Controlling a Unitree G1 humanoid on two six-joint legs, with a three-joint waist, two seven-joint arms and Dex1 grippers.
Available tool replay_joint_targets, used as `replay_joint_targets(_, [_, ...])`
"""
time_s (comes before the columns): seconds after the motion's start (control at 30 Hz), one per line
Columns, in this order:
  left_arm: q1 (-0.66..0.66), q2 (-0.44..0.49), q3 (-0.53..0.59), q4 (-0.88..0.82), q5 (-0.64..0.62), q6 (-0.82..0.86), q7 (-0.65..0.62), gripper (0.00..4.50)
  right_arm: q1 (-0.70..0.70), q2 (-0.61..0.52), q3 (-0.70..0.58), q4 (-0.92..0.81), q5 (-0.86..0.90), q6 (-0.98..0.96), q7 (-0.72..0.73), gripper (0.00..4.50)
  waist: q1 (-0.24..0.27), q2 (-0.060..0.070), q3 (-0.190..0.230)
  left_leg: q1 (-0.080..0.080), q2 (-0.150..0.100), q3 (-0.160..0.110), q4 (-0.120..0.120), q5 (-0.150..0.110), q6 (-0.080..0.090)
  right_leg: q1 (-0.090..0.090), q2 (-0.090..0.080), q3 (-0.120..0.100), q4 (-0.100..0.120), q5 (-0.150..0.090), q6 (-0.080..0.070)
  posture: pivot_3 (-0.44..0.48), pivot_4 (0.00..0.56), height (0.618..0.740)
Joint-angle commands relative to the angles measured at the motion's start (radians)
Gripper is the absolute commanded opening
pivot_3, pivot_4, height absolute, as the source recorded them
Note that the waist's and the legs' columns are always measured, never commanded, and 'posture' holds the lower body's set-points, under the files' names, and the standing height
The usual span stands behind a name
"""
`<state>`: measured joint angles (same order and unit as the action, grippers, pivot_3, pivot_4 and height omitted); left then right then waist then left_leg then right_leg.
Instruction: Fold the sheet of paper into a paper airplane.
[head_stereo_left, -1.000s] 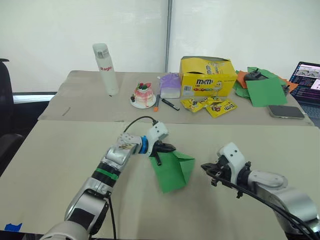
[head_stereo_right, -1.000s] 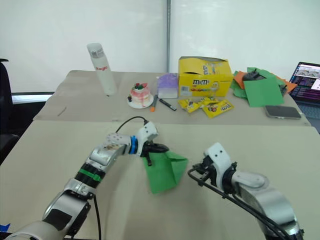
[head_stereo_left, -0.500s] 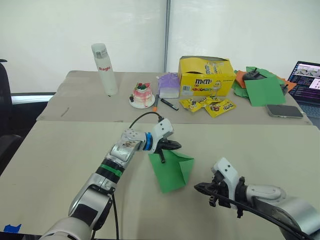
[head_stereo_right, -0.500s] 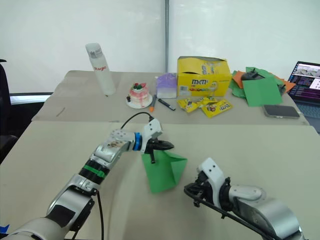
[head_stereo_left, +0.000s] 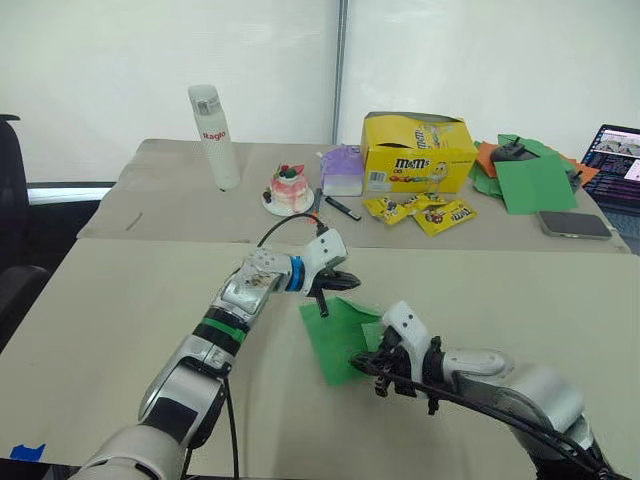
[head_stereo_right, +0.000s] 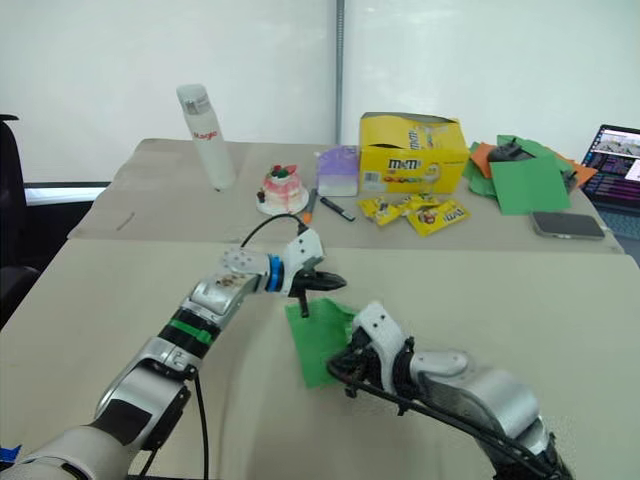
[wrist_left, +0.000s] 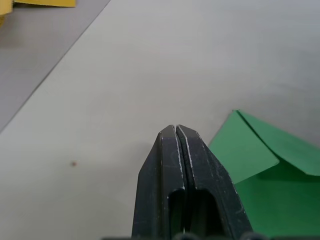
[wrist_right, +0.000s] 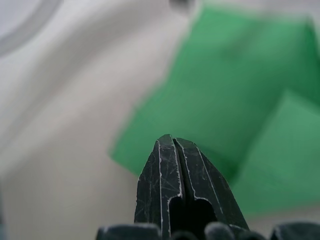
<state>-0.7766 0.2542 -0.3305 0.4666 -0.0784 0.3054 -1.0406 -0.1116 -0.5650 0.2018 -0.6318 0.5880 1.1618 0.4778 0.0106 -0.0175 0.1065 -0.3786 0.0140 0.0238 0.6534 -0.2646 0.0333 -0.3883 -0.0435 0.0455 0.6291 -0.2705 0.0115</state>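
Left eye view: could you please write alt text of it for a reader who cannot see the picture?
A partly folded green sheet of paper lies on a beige table, with the left claw shut at its far edge and the right claw shut over its near right part. Behind stand a white bottle and a yellow candy box.

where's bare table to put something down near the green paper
The near table is bare to the robot's left of the left arm, and bare on the right between the right arm and the seam with the far table. It is crowded around the sheet of paper, where both grippers meet, and along the far table from bottle to laptop.
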Motion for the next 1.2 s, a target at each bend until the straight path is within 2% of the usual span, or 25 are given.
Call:
replay_joint_targets(0.03, [-0.015,0.012,0.013,-0.019,0.004,-0.014,-0.010,0.04,-0.020,-0.016,0.007,-0.013,-0.022,-0.007,-0.009,0.00,-0.002,0.000,0.000,0.000,0.000,0.000,0.000,0.000,0.000,0.000,0.000,0.000,0.000,0.000,0.000,0.000,0.150,0.738])
replay_joint_targets(0.2, [-0.002,0.028,0.025,-0.036,-0.004,0.005,-0.003,0.04,-0.040,-0.098,0.031,0.010,-0.084,-0.047,0.009,0.00,-0.003,0.000,0.000,0.001,0.000,-0.001,0.000,0.000,0.000,0.000,0.001,0.000,0.000,0.000,0.000,0.000,0.150,0.738])
replay_joint_targets(0.5, [0.026,0.037,0.016,-0.070,-0.006,0.020,0.003,0.04,-0.141,-0.258,0.057,0.053,-0.157,-0.134,0.128,0.00,-0.002,0.000,0.000,0.000,0.000,-0.001,0.001,0.000,0.000,0.000,0.001,-0.001,0.000,0.000,0.000,0.000,0.150,0.738])
replay_joint_targets(0.67, [0.028,0.048,0.025,-0.061,0.005,0.004,0.017,0.04,-0.166,-0.270,0.005,0.060,-0.123,-0.145,0.198,0.00,-0.001,0.000,0.000,-0.001,0.000,-0.001,0.002,0.000,0.000,0.000,0.001,-0.001,0.001,0.000,0.000,0.000,0.150,0.738])
replay_joint_targets(0.83, [-0.022,0.074,0.074,0.030,-0.005,-0.006,0.036,0.04,-0.163,-0.288,-0.045,0.061,-0.110,-0.137,0.226,0.00,0.000,0.000,0.000,-0.001,0.001,-0.002,0.002,0.000,0.000,0.000,0.001,-0.001,0.001,0.000,0.000,0.000,0.150,0.738])
replay_joint_targets(0.9, [-0.039,0.083,0.099,0.063,-0.036,0.020,0.001,0.61,-0.153,-0.290,-0.053,0.059,-0.112,-0.137,0.225,0.00,0.000,0.000,0.000,-0.001,0.001,-0.002,0.002,0.000,0.000,0.000,0.000,-0.002,0.001,0.000,0.000,0.000,0.150,0.738])
replay_joint_targets(1.0, [-0.047,0.104,0.081,0.091,-0.023,0.011,-0.064,1.57,-0.135,-0.287,-0.067,0.045,-0.107,-0.131,0.221,0.00,0.000,0.000,0.000,-0.002,0.000,-0.002,0.002,0.000,0.000,0.000,0.000,-0.002,0.001,0.000,0.000,0.000,0.150,0.738])
replay_joint_targets(1.07, [-0.053,0.104,0.078,0.105,-0.034,0.064,-0.098,2.26,-0.123,-0.287,-0.078,0.036,-0.100,-0.127,0.218,0.00,0.001,0.000,0.000,-0.002,0.000,-0.002,0.002,0.000,0.000,0.000,0.000,-0.002,0.001,0.000,0.000,0.000,0.150,0.738])
replay_joint_targets(1.13, [-0.052,0.134,0.037,0.084,-0.051,0.166,-0.218,2.88,-0.105,-0.291,-0.096,0.026,-0.095,-0.126,0.216,0.00,0.001,0.000,0.000,-0.003,0.000,-0.003,0.004,0.000,0.000,0.000,0.000,-0.003,0.001,0.000,0.000,0.000,0.150,0.738])
replay_joint_targets(1.2, [-0.054,0.161,0.006,0.081,-0.041,0.204,-0.285,2.88,-0.084,-0.293,-0.112,0.014,-0.090,-0.140,0.224,0.00,-0.002,0.000,0.000,-0.004,0.000,-0.003,0.004,0.000,0.000,-0.001,0.001,-0.003,0.001,0.000,0.000,0.000,0.150,0.738])
